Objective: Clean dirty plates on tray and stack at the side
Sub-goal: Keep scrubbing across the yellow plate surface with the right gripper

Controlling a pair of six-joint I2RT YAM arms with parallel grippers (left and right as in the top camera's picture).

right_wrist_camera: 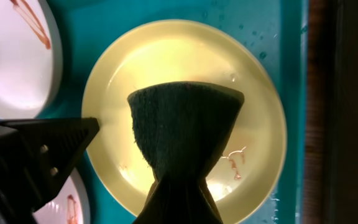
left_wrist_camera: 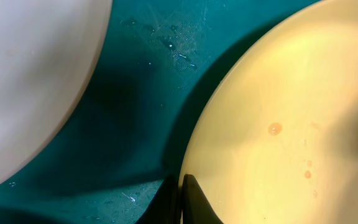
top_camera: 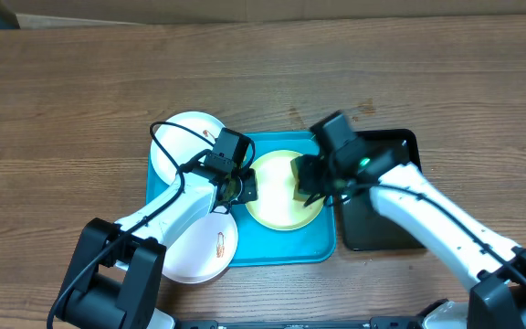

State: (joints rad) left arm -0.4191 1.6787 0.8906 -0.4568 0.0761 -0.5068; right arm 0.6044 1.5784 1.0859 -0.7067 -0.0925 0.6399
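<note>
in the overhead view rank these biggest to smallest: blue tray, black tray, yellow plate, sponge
1. blue tray
2. black tray, partly hidden under the right arm
3. yellow plate
4. sponge, clearly smallest

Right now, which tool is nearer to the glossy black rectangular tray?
Right. The right tool, holding a dark green sponge, hovers beside the black tray's left edge; the left tool sits across the round yellow-green plate, farther away.

Wood-grain tabletop. Glossy black tray right of centre. Dark green sponge just left of it.
</note>
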